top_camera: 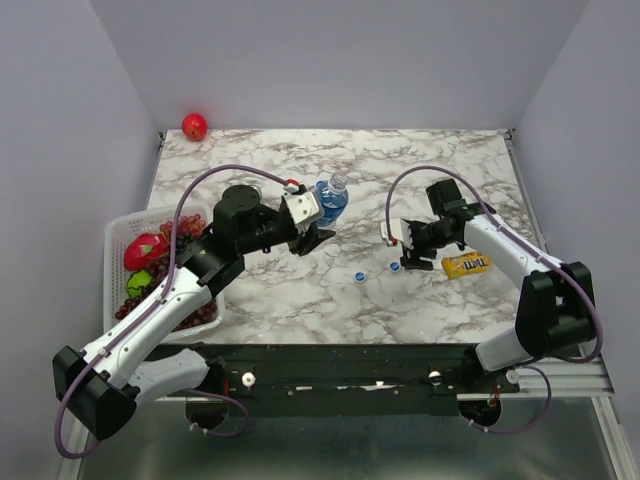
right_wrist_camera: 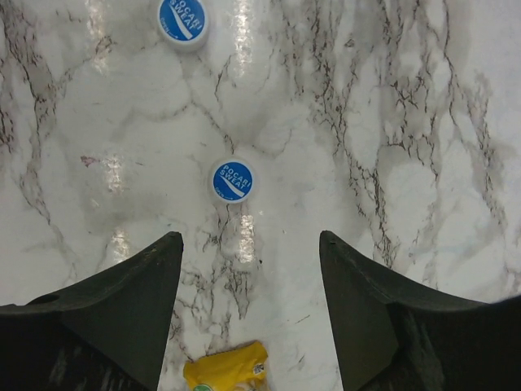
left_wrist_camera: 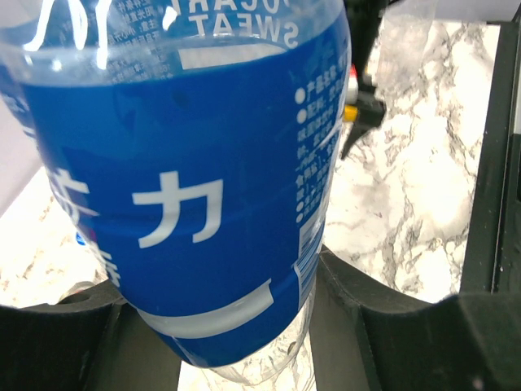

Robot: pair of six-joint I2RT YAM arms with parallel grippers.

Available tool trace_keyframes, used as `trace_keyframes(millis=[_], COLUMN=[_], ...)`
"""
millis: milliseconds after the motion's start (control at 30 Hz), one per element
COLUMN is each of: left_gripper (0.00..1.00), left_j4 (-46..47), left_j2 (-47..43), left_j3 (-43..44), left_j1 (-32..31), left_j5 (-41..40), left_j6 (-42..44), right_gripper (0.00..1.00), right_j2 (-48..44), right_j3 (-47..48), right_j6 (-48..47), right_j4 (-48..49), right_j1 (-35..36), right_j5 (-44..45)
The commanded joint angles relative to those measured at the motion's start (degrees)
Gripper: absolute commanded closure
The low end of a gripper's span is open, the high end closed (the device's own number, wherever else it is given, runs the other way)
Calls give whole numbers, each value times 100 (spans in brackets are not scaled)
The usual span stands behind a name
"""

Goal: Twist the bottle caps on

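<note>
1. a white basket (top_camera: 112, 232) of grapes (top_camera: 196, 312) and red fruit sits at the left edge of the marble counter (top_camera: 450, 170). a red apple (top_camera: 194, 126) lies at the far left corner.
2. a yellow packet (top_camera: 465, 264) lies just beside the right gripper (right_wrist_camera: 244, 269), on its right-edge side. nothing stands between that gripper and the caps.
3. the bottle (top_camera: 331, 199), blue-labelled, is over the counter's middle, left of centre. its long axis is tilted, with the neck up and toward the far right.
4. two blue bottle caps lie flat near the counter's middle, printed tops up. one cap (right_wrist_camera: 232, 180) is just past the right fingertips, and the other cap (right_wrist_camera: 182, 19) is farther toward the left edge.
5. the left gripper (left_wrist_camera: 228, 326) is clamped around the bottle's lower body.
6. the right gripper's jaws stand apart, holding and touching nothing.
</note>
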Motion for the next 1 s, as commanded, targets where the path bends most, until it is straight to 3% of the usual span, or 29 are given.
trace_keyframes(millis=[0,300,700,967], left_gripper=[100,100,100,100], left_j4=[108,20,-7,46], left_j2=[-90,-108,-108,-143], left_j3=[143,107,46,-24], left_j1=[8,78,140,149], left_j5=[-58,-102,-120,-120], left_j6=[74,92,83,83], right_gripper=[26,30,46,47], right_j2=[390,1014,1323,1358], right_j3=[-38,14,-3,67], right_j6=[-757,-942,-766,-758], right_j4=[339,435,602,374], right_j1=[171,408,708,708], right_j5=[375,401,515,665])
